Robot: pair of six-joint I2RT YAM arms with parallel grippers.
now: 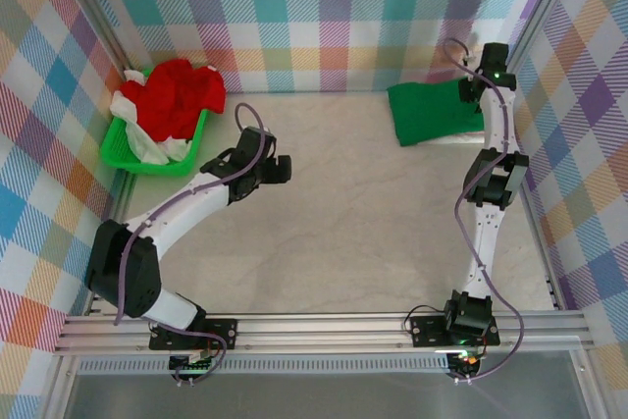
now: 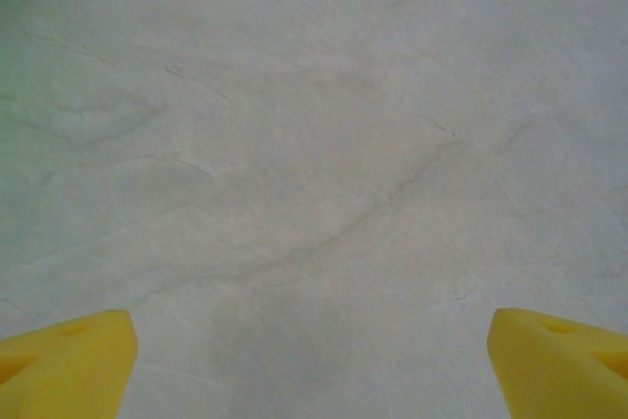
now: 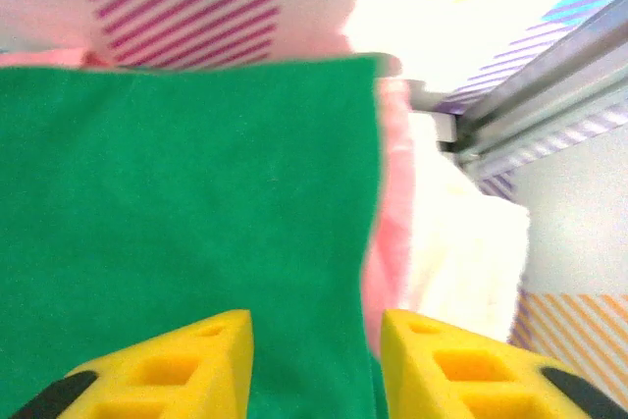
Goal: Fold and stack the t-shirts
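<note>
Top cam, high behind, looks down on whole table (image 1: pixel 353 233); L wrist close over table; R wrist close over green shirt (image 3: pixel 177 193), shared w/ top.

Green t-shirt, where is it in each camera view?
Top external: green t-shirt folded at the far right, against the back.
Right wrist: green t-shirt covers left and centre, pink t-shirt edging out on its right.
Left wrist: camera faces the pale table.
Shared landmark: plaid wall behind the shirt.

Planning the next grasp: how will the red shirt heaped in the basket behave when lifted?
The red shirt lies crumpled in soft folds, so it will probably hang floppy and unfurl. It overlaps a white shirt in the basket, which may drag along.
</note>
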